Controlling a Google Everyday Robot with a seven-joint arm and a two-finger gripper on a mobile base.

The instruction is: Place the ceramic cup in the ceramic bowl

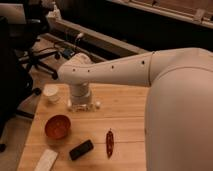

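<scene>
The small white ceramic cup (51,93) stands upright near the table's far left corner. The reddish-orange ceramic bowl (57,126) sits on the wooden table (125,115) nearer the front left, empty. My gripper (82,103) hangs from the white arm just right of the cup and behind the bowl, to its right, low over the table. It holds nothing that I can see.
A red chili pepper (109,142) lies at the front middle. A black rectangular object (81,149) lies left of it. A flat white block (46,160) lies at the front left edge. Office chairs stand off the table's left side.
</scene>
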